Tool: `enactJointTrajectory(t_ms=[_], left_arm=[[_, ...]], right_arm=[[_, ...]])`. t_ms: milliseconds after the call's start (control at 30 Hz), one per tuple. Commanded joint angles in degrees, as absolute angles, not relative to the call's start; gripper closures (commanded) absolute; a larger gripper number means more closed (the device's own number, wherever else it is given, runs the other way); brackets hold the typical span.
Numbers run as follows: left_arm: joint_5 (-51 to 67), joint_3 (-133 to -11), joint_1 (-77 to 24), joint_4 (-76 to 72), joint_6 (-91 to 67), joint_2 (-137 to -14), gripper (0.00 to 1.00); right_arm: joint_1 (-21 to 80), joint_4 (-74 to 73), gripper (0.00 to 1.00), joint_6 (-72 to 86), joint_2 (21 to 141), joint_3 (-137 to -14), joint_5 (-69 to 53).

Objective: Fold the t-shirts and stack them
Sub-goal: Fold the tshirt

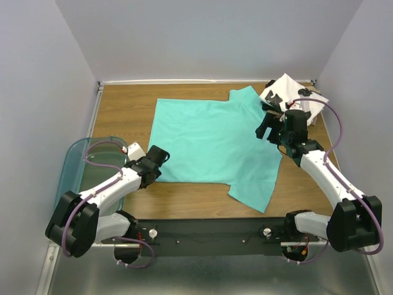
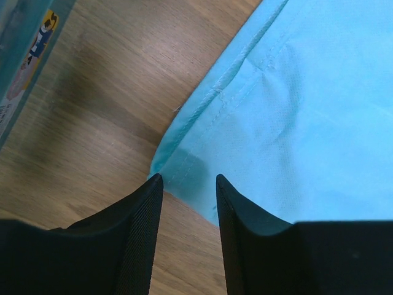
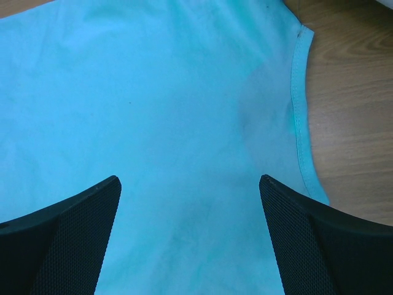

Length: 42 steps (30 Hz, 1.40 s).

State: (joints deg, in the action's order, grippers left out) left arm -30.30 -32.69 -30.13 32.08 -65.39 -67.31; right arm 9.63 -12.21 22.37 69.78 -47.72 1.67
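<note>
The teal t-shirt [image 1: 212, 144] lies spread flat on the wooden table, sleeves at the right. The folded white shirt with black print [image 1: 288, 98] sits at the back right corner. My left gripper [image 1: 158, 161] is open and empty at the shirt's near left hem corner; in the left wrist view that corner [image 2: 178, 160] lies just ahead of my gripper [image 2: 189, 179], whose jaws stand a little apart. My right gripper [image 1: 266, 130] is wide open and empty above the shirt's right side; the right wrist view shows cloth [image 3: 184, 123] between the fingers and the collar edge [image 3: 299, 110].
A translucent teal plastic bin [image 1: 80, 166] stands at the table's left edge, beside my left arm; its wall with a label shows in the left wrist view [image 2: 27, 55]. White walls close in the table on three sides.
</note>
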Motion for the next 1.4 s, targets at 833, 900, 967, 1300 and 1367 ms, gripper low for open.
enactJointTrajectory(t_ms=[833,900,967,1300,1367], left_arm=[[-28.7,-30.7,-30.2,28.9,-64.7,-64.5,1.0],[-29.5,-32.3,-30.2,30.1,-62.1,-63.5,1.0],[-30.6,-35.2,-30.2,32.0,-59.5,-63.2,1.0],[-30.5,-39.6,-30.2,29.7,-50.8,-66.2,1.0],[-31.3,-39.6,-30.2,28.7,-49.9,-67.6,1.0]], right_arm=[[9.2,-13.4,0.0,19.8,65.7,-46.1,1.8],[9.2,-13.6,0.0,19.3,65.4,-46.1,0.4],[9.2,-13.9,0.0,19.5,65.5,-45.9,-2.7],[10.9,-13.4,0.05,22.4,72.5,-42.6,-6.2],[11.2,-12.9,0.05,22.4,75.8,-43.1,-6.1]])
